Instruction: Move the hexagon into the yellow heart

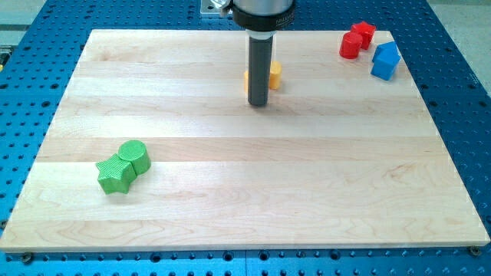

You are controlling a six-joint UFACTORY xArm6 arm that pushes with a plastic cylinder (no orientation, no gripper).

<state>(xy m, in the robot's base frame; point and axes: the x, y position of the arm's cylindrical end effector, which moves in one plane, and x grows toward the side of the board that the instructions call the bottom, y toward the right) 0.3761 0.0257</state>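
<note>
Hiding most of the yellow block, my tip, mid-board.

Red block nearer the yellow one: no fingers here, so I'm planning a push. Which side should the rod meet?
The red block, on its view-right face: my tip can only shove, and the yellow block lies to its left. The other red block crowds its upper right, so probably enter from below, beside the blue block.
</note>
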